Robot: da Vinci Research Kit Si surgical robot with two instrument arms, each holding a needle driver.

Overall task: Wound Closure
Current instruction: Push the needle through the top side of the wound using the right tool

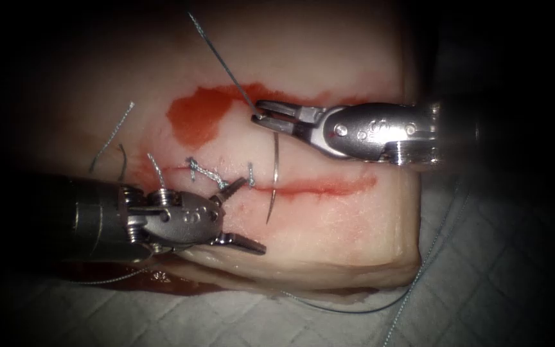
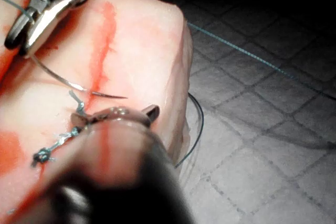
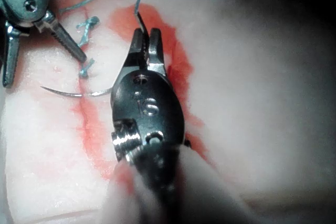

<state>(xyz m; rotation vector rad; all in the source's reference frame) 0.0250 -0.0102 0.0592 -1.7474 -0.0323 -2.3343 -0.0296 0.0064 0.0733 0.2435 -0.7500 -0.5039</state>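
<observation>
The tissue [image 1: 329, 58] has a cut [image 1: 329, 187] running across it, stitched along its left part [image 1: 193, 166]. My right tool [image 1: 259, 116] comes in from the right with its jaws shut on the tail end of the curved needle [image 1: 277, 160], where the thread [image 1: 220, 54] joins it. The needle hangs across the open part of the cut just right of the last stitch [image 1: 250, 173], its tip [image 1: 268, 220] free on the near side; I cannot tell whether the needle is in the tissue where it crosses. My left tool [image 1: 245, 217] is open beside the tip and holds nothing.
A patch of red fluid [image 1: 194, 119] lies beyond the cut. Cut thread ends [image 1: 118, 128] stand up at the left. The long thread [image 1: 419, 276] trails over the tissue's right edge onto the white cloth [image 1: 496, 283].
</observation>
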